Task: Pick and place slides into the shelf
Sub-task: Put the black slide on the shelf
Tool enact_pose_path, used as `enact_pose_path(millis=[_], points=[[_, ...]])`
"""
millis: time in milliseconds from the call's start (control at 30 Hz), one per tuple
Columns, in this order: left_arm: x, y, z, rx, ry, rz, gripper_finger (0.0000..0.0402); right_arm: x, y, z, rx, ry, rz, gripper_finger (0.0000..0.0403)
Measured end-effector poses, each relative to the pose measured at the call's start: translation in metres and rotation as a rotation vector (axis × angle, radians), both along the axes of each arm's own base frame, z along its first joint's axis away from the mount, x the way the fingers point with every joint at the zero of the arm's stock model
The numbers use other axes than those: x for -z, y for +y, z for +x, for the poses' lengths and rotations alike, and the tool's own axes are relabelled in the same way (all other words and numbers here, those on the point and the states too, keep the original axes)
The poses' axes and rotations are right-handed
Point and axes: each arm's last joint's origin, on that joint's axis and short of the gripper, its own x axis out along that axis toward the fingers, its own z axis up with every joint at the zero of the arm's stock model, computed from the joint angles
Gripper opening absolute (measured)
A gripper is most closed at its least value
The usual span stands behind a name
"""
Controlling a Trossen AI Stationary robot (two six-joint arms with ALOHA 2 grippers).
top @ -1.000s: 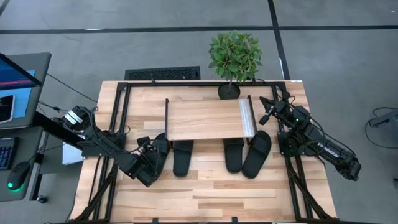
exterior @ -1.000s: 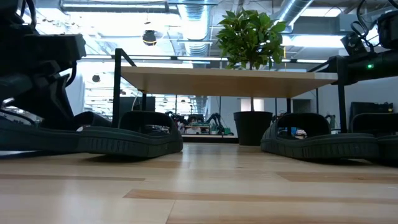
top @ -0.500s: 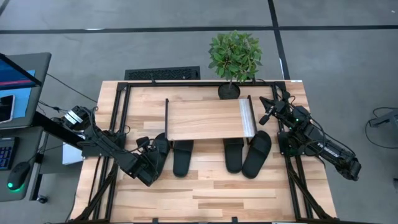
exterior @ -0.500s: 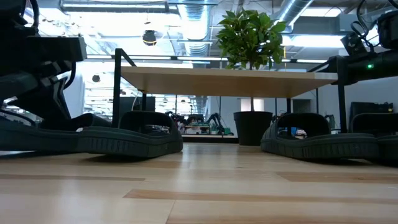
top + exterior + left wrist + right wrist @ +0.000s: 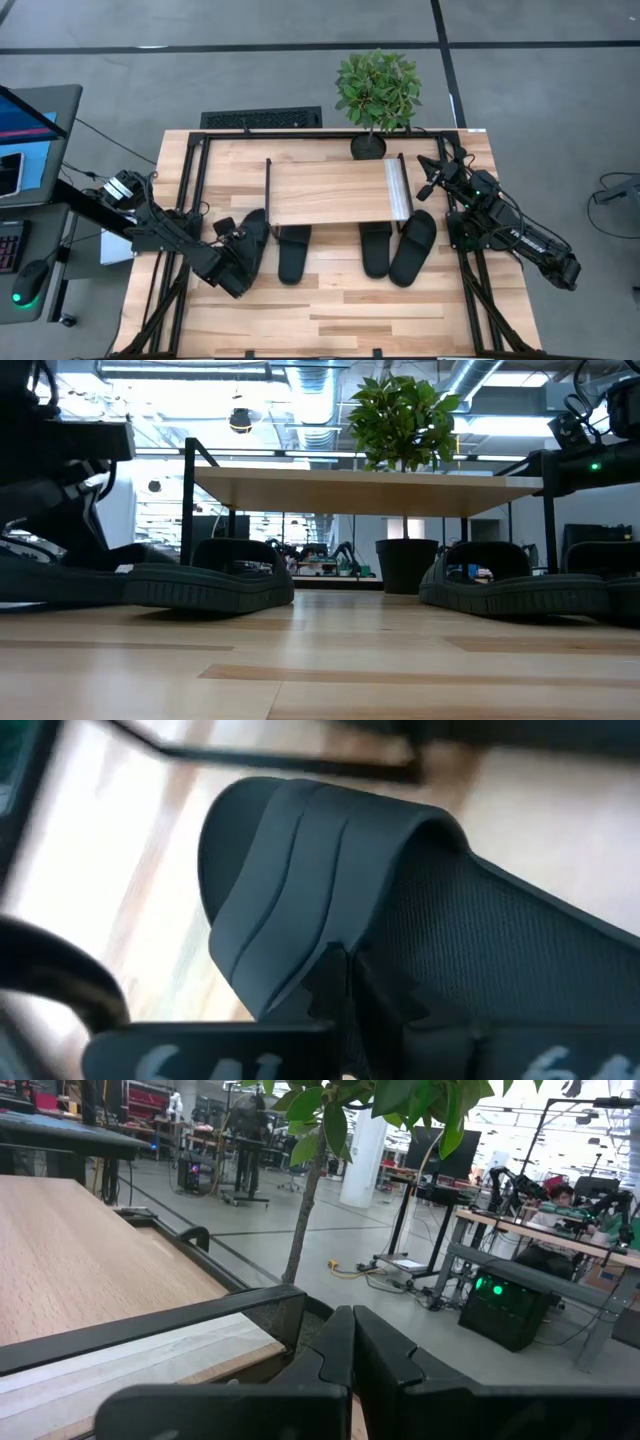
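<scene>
The left gripper [image 5: 238, 262] sits low at the table's 8 o'clock, over the leftmost slide [image 5: 252, 240]; its fingers [image 5: 330, 982] are pressed together right against the strap. Three more slides [image 5: 293, 252] [image 5: 375, 249] [image 5: 414, 247] lie side by side along the shelf's [image 5: 330, 191] 6 o'clock edge, two with their toes tucked under it. The right gripper [image 5: 428, 170] waits at the shelf's 3 o'clock end, by the plant [image 5: 377, 90], fingers [image 5: 345, 1342] closed on nothing.
</scene>
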Motion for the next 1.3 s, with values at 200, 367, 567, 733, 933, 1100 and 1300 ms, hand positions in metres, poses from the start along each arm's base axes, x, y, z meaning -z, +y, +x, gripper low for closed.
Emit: enact_pose_path(millis=[200,367,567,733,933,1100,1300], points=[[-0.002,-0.002,-0.010,-0.055,-0.022,0.029,0.0000,0.000,0.000,0.000,0.000,0.000,0.000,0.0000],[-0.006,-0.006,-0.014,-0.083,-0.029,0.040,0.0000,0.000,0.000,0.000,0.000,0.000,0.000,0.0000],[-0.027,-0.013,-0.015,-0.107,0.010,0.063,0.0000,0.000,0.000,0.000,0.000,0.000,0.000,0.0000],[-0.043,-0.016,-0.013,-0.103,0.026,0.096,0.0000,0.000,0.000,0.000,0.000,0.000,0.000,0.0000],[-0.056,-0.018,-0.012,-0.099,0.045,0.126,0.0000,0.000,0.000,0.000,0.000,0.000,0.000,0.0000],[-0.068,-0.017,-0.013,-0.127,0.091,0.150,0.0000,0.000,0.000,0.000,0.000,0.000,0.000,0.0000],[-0.077,-0.018,-0.013,-0.129,0.120,0.156,0.0000,0.000,0.000,0.000,0.000,0.000,0.000,0.0000]])
